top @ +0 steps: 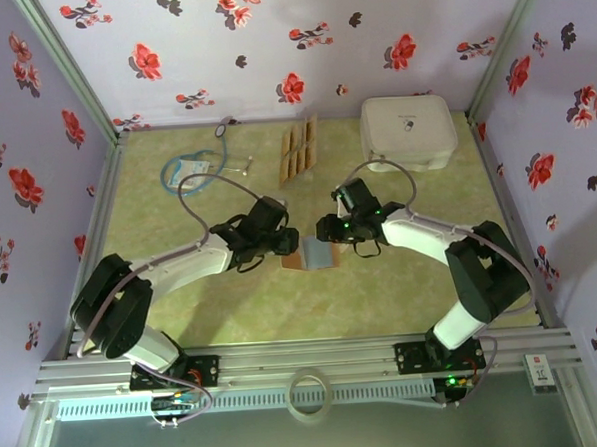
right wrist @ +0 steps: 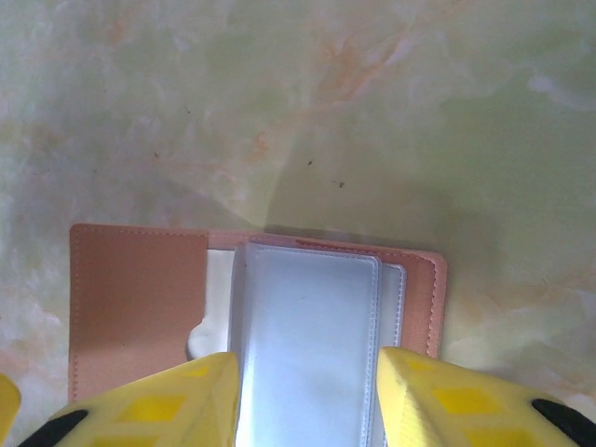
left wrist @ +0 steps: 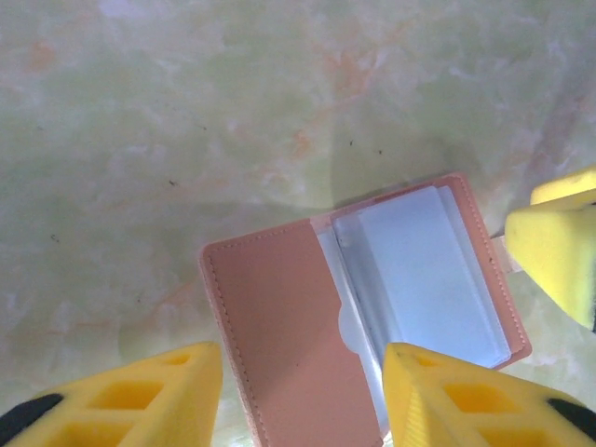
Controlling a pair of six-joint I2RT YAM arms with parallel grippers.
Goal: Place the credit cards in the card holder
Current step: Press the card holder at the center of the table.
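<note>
Green marbled bench [top: 402,278]: left jaws and right jaws half open over the open card holder [left wrist: 279,326]; unpinned, it could fold shut before the distant credit cards [top: 297,151] arrive

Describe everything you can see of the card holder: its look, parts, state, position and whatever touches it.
The card holder is a small reddish-brown, leather-like wallet with stitched edges. It lies open and flat on the green marbled table, between the two arms. One half shows a leather pocket with a curved thumb notch. The other half holds a stack of clear plastic sleeves, apparently empty. Both arms' jaws stand open close over it; whether they touch it cannot be told.
</note>
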